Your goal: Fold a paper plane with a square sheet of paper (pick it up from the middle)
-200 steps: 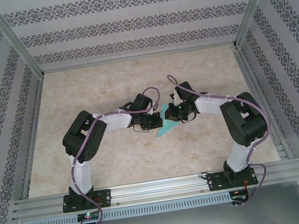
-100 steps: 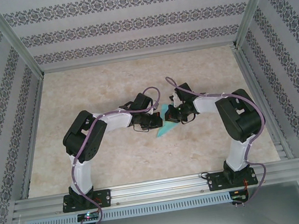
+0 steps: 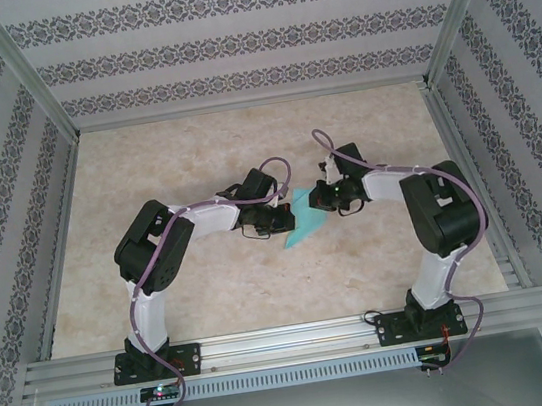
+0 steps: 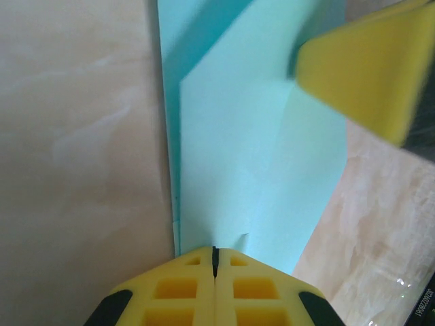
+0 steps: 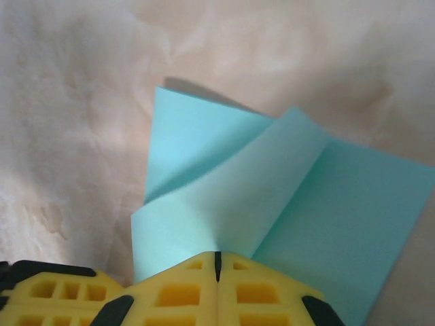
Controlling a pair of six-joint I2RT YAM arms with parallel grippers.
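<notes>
The square sheet of paper (image 3: pixel 303 223), plain teal and partly folded, lies mid-table between both grippers. In the left wrist view the paper (image 4: pixel 258 156) lies in layers in front of my left gripper (image 4: pixel 215 252), whose jaws are shut with their tips resting on its near edge; nothing shows in the slit. My left gripper (image 3: pixel 285 219) is at the paper's left side. My right gripper (image 3: pixel 319 199) is at its right side. In the right wrist view a lighter flap of the paper (image 5: pixel 231 197) curves up into my right gripper (image 5: pixel 217 257), which is shut on it.
The marbled beige table (image 3: pixel 195 163) is bounded by an aluminium frame and patterned walls. The right gripper's yellow finger (image 4: pixel 367 68) hangs over the paper's far corner in the left wrist view. The left gripper's yellow fingers (image 5: pixel 47 292) sit beside the right gripper.
My right gripper has drawn back to the right and slightly away, with its arm's elbow swinging outward. More of the teal paper shows between the grippers. The left arm has not moved.
</notes>
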